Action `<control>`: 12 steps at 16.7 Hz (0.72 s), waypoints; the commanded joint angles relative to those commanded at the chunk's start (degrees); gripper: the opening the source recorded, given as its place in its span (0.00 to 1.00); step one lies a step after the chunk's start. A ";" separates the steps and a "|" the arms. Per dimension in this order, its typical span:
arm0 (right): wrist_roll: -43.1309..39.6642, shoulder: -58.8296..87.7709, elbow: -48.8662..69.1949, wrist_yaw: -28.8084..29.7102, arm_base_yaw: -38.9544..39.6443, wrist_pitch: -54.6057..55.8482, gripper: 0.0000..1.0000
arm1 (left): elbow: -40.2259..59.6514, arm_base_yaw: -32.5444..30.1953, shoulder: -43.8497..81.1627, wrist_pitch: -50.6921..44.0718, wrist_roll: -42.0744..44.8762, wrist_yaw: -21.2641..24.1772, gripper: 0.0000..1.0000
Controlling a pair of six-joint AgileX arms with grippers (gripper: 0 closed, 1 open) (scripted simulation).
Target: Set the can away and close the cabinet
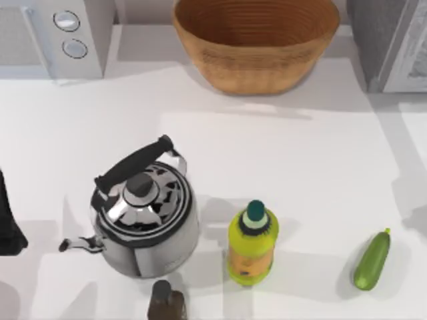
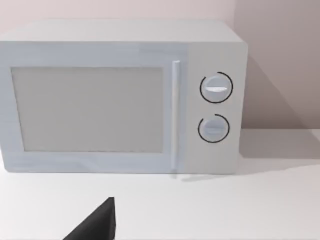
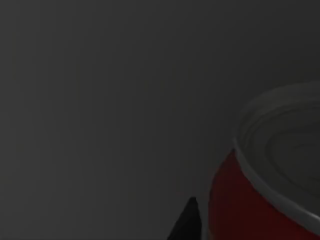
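The can [image 3: 260,200] stands in a dark space, close before the right wrist camera. I cannot tell either hand's state. On the white bench [image 1: 280,153] stand a kettle [image 1: 143,217], a yellow-green bottle [image 1: 252,243], a zucchini [image 1: 371,260], a basket [image 1: 257,40] and a microwave [image 2: 120,97].

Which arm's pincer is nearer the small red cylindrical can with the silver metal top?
Right. The right wrist view, dim, shows the small red cylindrical can close up, right by that arm's dark fingertip. The left arm sits at the table's left edge, its camera facing the white microwave.

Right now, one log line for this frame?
can: close at right wrist, dim surround | left arm: table's left edge, facing microwave | kettle, bottle: on table
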 joint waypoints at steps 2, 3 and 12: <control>0.00 0.00 0.00 0.00 0.00 0.00 0.00 | 0.00 0.00 0.00 0.00 0.00 0.00 1.00; 0.00 0.00 0.00 0.00 0.00 0.00 0.00 | 0.00 0.00 0.00 0.00 0.00 0.00 1.00; 0.00 0.00 0.00 0.00 0.00 0.00 0.60 | 0.00 0.00 0.00 0.00 0.00 0.00 1.00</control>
